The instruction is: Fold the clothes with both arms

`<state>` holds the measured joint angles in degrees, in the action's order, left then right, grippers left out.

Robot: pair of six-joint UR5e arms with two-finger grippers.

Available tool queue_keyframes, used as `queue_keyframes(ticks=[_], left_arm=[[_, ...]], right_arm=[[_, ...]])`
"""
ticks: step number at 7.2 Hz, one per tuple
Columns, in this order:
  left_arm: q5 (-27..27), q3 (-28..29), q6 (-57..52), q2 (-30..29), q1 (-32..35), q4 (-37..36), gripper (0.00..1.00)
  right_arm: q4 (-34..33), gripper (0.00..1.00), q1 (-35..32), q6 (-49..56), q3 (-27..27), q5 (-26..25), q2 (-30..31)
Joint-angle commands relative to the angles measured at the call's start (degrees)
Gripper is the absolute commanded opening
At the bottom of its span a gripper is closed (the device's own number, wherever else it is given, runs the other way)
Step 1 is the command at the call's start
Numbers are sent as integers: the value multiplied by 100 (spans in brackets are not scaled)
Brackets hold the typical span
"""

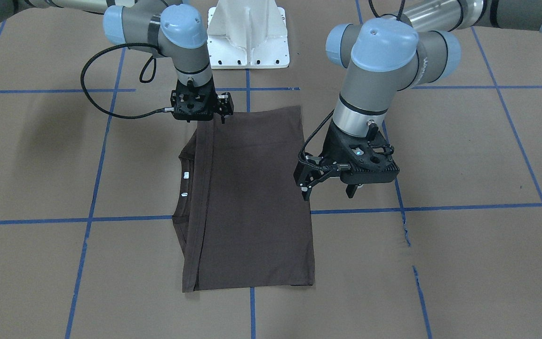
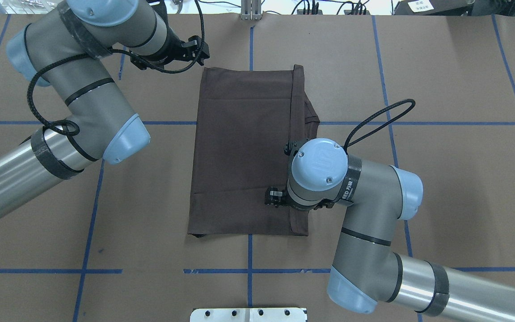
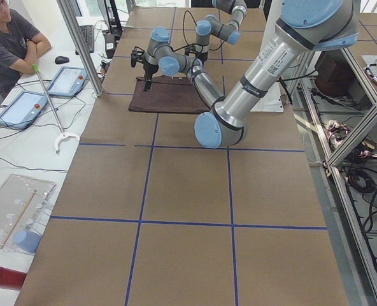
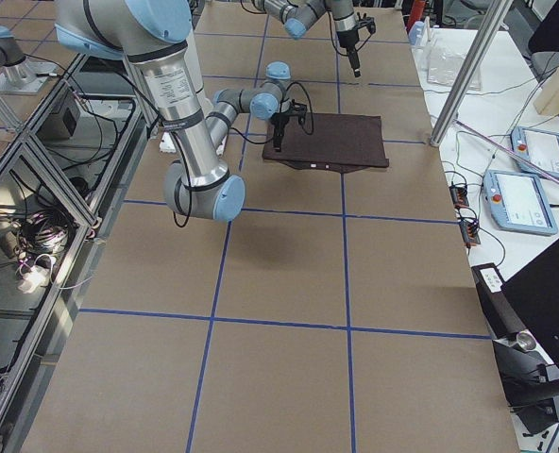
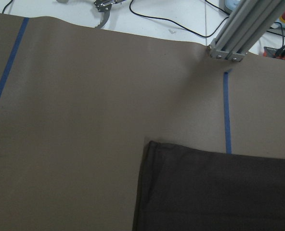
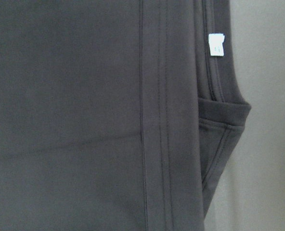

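Half-folded T-shirt [image 1: 252,197] lies flat on the desk [image 1: 464,150]. My left pincer [image 1: 328,190] hangs wide open, empty, beside its edge. My right pincer [image 1: 205,117] sits over its collar-side corner, also wide open. Uneven grabs could drag layers and undo the fold.

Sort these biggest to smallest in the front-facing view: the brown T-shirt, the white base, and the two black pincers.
1. T-shirt, by far.
2. White base and left pincer: about alike here; the base is cut off at the top.
3. Right pincer, but it is farther from the camera.
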<state>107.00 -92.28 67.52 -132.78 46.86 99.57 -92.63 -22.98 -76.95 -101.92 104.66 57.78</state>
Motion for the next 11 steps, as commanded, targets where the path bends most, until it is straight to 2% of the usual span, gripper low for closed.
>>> queue_keyframes(ticks=[1,3,11], left_arm=[[41,-53,7,85,-19,-26,100],[49,-53,7,129,-19,9,100],[41,-45,16,138,-28,36,100]], right_arm=[[-279,100,153,56,199,10,-92],[-535,100,154,372,234,54,-74],[-650,100,180,505,322,63,-22]])
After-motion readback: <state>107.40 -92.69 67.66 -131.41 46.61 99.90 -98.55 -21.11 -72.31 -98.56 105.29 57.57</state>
